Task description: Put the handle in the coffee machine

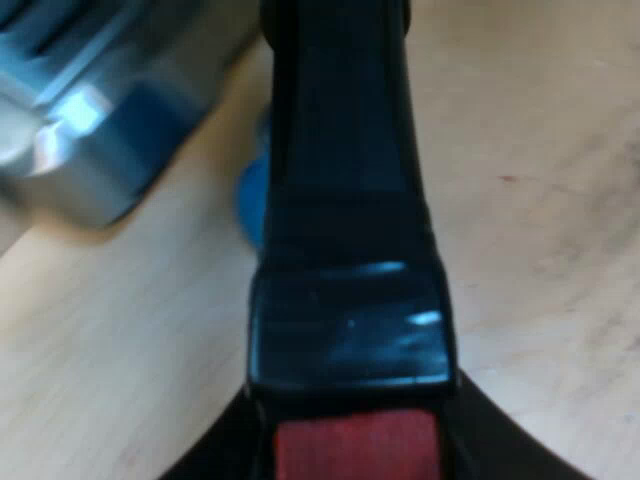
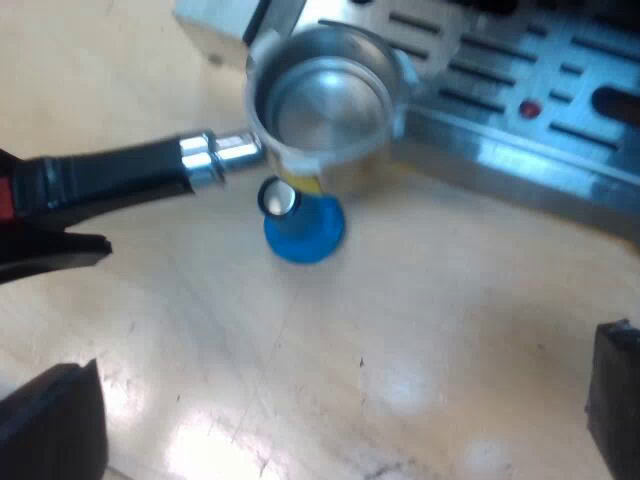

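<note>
Left pincer (image 1: 355, 465) clamps the red-ended dark handle (image 1: 345, 200) of the holder (image 2: 320, 105); its round steel basket hangs over a blue tamper (image 2: 303, 228), beside the espresso machine (image 2: 520, 110). Right pincer (image 2: 335, 400) wide, empty, above the wooden table (image 2: 420, 330).

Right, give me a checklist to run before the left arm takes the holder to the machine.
1. Grip: left gripper shut on the holder at its handle, by the red end: ok.
2. Basket open side up and apparently empty: ok.
3. Holder locked into the machine: not ok; it hangs over the table, beside the drip tray.
4. Blue tamper apart from the basket: cannot tell; it stands right by the basket's underside.
5. Right gripper out of the path: ok; open, holding nothing, over bare table.
</note>
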{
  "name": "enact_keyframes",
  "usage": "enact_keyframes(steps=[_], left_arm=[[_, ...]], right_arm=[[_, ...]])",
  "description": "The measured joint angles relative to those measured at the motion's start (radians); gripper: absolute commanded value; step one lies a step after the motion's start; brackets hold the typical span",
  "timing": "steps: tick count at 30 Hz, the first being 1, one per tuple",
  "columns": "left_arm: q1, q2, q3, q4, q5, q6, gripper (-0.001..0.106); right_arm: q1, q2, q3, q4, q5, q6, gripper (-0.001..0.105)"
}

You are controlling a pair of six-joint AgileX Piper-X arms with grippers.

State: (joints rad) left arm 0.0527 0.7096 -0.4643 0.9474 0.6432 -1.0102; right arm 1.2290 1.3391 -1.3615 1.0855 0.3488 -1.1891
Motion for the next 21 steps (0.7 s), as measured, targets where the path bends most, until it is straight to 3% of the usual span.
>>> enact_keyframes(steps=[3,10,17,21], left_arm=[[0.058,-0.002,-0.03,0.044,-0.002,0.024,0.0],[0.126,-0.002,-0.092,0.098,-0.002,0.052,0.0],[0.133,-0.002,-0.096,0.115,-0.002,0.084,0.0],[0.133,-0.002,-0.096,0.118,-0.002,0.097,0.0]], right_arm=[[0.076,-0.002,0.0,-0.002,0.149,0.031,0.105],[0.151,-0.002,0.0,-0.003,0.296,0.091,0.105],[0.158,-0.002,0.0,-0.008,0.296,0.095,0.105],[0.158,0.002,0.0,-0.066,0.311,0.136,0.105]])
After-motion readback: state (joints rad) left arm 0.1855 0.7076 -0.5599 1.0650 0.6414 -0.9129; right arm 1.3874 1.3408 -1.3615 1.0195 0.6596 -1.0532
